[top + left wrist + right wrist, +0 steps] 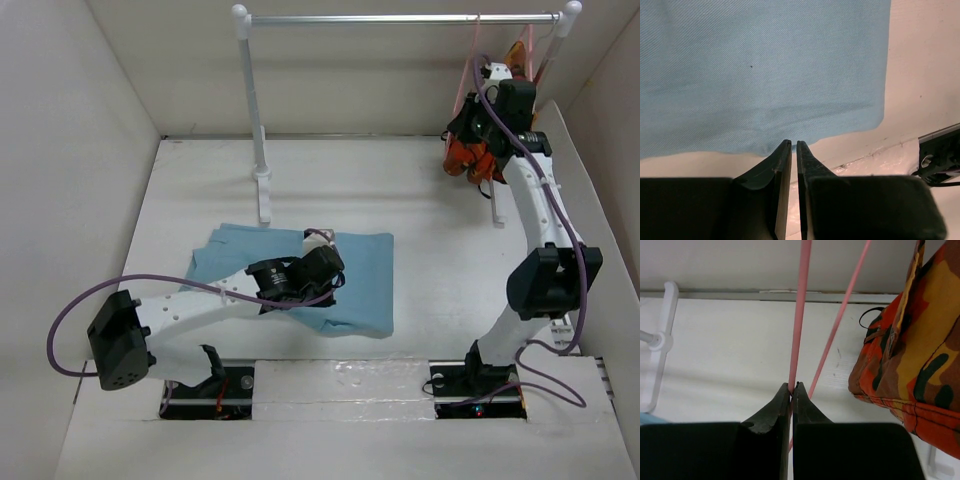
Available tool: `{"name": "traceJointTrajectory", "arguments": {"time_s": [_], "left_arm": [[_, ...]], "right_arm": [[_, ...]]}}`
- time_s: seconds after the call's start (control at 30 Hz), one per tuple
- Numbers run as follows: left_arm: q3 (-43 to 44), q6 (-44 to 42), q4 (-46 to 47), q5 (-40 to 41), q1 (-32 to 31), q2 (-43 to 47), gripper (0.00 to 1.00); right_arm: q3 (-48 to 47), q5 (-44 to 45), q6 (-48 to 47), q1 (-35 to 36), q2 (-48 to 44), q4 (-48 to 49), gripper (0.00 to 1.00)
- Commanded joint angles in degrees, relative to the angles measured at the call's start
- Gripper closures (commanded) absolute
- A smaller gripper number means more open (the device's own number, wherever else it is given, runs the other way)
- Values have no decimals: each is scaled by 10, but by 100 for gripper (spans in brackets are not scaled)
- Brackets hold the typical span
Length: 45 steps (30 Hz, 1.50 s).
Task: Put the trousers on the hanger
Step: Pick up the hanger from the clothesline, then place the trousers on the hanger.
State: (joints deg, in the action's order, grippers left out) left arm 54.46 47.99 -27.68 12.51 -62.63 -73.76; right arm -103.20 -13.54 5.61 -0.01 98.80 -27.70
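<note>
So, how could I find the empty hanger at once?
Follow the metal rail across the back to its right end. There hangs the thin pink hanger, pinched by the right tool. It is bare, unlike the orange camouflage garment beside it.

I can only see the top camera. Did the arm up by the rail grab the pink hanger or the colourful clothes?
Observer: The hanger. In the right wrist view the right gripper is shut on one thin bar of the hanger. The patterned garment hangs beside it, apart from the fingers.
Operator: And the other arm, on the blue trousers?
Observer: In the left wrist view the left gripper has its jaws nearly together right at the edge of the trousers. The cloth lies flat beyond the tips, so it isn't pinched.
</note>
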Motion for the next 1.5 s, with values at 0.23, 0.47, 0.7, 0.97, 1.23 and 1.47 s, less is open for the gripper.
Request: {"name": "traceJointTrajectory", "arguments": {"time_s": [0.23,0.47,0.7,0.97,1.23,1.47], "left_arm": [[117,-38,-32,31,9,-19,89],[326,-118,-36,3,69,-61,65],[625,-162,-73,-35,87,-217,60],[787,-138,-57,-78,97,-350,57],[741,-108,10,-80,97,-384,55],[688,-103,73,-115,92,-385,53]], "right_arm": [[41,-37,-13,-9,-103,125,100],[67,-40,-46,-14,-156,78,100],[205,-15,-85,7,-244,45,100],[307,42,-118,55,-345,6,100],[407,60,-118,97,-426,-20,100],[450,59,-117,109,-448,-36,100]]}}
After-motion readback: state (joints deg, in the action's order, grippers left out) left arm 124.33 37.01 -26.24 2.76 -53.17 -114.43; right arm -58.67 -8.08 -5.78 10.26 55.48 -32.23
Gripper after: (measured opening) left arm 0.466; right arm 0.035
